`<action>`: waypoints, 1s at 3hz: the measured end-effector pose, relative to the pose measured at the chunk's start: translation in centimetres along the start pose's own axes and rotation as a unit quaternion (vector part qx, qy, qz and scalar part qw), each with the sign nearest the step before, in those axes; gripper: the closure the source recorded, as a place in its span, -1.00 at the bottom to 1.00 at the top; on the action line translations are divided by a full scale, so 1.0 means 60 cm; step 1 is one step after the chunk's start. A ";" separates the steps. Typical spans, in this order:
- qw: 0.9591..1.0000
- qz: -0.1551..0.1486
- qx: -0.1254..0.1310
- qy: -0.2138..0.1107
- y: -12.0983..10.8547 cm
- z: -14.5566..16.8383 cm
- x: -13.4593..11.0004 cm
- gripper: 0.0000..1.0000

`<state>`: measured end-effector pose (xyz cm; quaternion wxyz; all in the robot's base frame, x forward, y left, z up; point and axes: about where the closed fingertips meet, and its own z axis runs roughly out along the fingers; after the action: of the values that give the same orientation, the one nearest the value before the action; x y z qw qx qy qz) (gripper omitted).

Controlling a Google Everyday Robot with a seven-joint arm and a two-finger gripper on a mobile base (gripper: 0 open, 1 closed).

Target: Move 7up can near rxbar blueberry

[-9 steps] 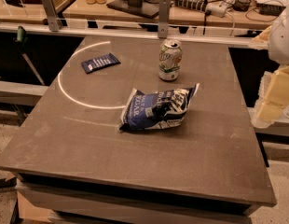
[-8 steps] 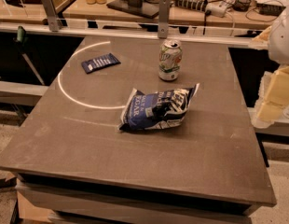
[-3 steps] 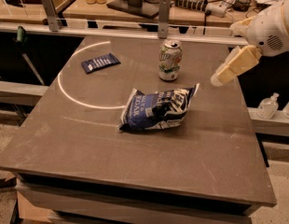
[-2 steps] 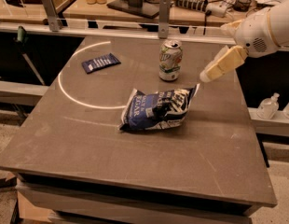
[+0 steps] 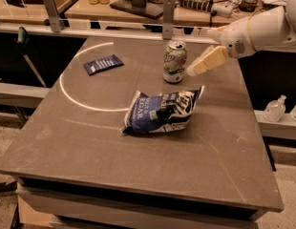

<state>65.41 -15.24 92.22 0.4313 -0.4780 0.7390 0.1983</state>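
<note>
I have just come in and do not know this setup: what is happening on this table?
The robot's claw hangs close beside the 7up can, which stands upright toward the far side of the table. I cannot tell if it touches the can. The rxbar blueberry lies flat, well apart from the can, so the can is not yet near it. A chip bag lies in front of the can.

Claw (image 5: 192,71) just right of 7up can (image 5: 174,61)

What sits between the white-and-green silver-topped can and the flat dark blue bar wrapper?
Bare grey tabletop, in the camera view; the gripper hovers beside the can.
</note>
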 end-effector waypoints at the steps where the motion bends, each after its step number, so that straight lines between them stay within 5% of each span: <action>1: 0.999 0.017 -0.025 -0.015 -0.011 0.045 0.001 -1.00; 3: 0.996 0.024 -0.081 -0.027 -0.006 0.127 -0.001 -0.17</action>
<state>69.15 -10.02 88.12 0.4057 -0.4879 0.7199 0.2811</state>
